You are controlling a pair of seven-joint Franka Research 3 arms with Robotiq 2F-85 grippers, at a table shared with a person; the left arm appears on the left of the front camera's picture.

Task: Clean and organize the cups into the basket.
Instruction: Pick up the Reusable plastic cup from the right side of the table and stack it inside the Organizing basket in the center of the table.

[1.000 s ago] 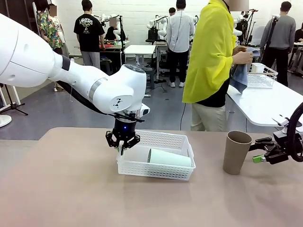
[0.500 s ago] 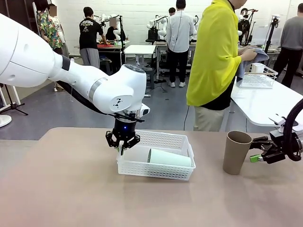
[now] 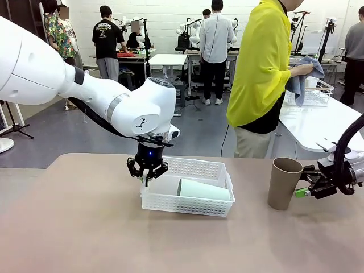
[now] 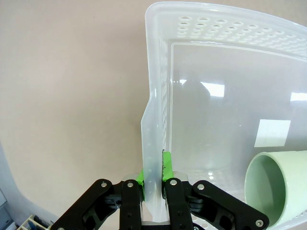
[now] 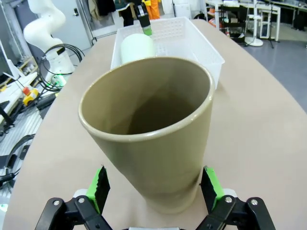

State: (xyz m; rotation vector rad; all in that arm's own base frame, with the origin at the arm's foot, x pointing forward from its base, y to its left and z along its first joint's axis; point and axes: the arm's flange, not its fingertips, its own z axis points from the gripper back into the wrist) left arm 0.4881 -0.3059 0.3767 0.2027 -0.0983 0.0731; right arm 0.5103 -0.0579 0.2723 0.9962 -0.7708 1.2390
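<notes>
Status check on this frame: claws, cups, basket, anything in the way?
Left claw shut on basket end wall. Right claw open, pads just short of upright brown cup, not gripping. Mint cup lying in basket. Nothing between brown cup and basket.

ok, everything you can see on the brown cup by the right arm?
The brown cup is a tall, handleless, matte taupe tumbler, tapering to a narrower base, plastic-looking. It stands upright on the table, mouth up, empty inside, apart from the white basket, on the robot's right of it. The right tool is open just short of its lower part, neither green pad seemingly touching the wall.
</notes>
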